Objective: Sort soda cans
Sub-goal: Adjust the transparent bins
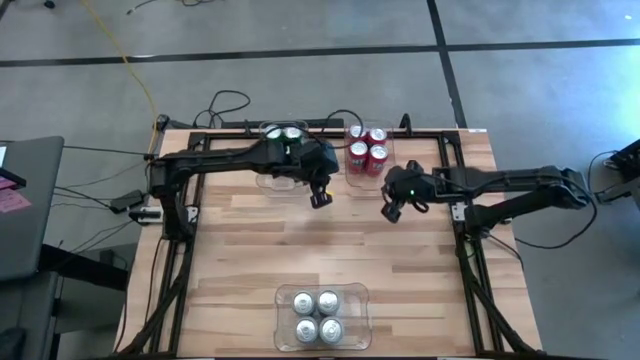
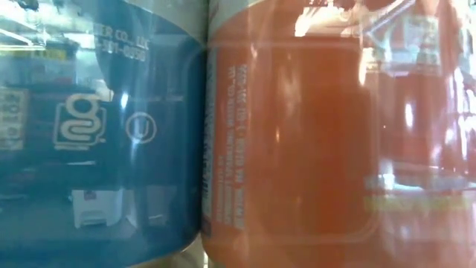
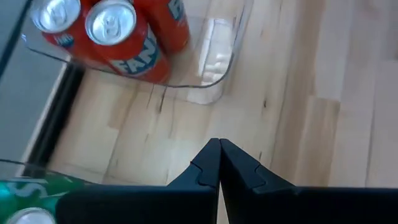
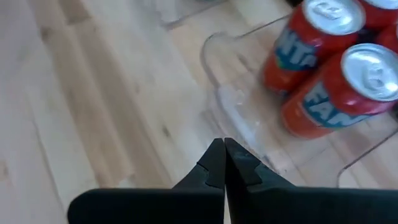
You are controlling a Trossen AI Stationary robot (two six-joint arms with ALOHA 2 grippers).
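Red soda cans [image 1: 367, 153] are seen binned just beyond both claws, green ones [image 1: 285, 135] behind the left.
Both the left claw [image 1: 320, 198] and right claw [image 1: 391, 212] are pressed together, empty; a clean lift off the tabletop [image 1: 250, 250] is advised.

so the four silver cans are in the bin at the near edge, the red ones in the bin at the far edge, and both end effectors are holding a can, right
Not quite: neither end effector holds a can. The wrist views show the left end effector and right end effector shut on nothing above bare wood. The rest stands: the high view shows the silver cans in the near bin and the red cans in the far bin.
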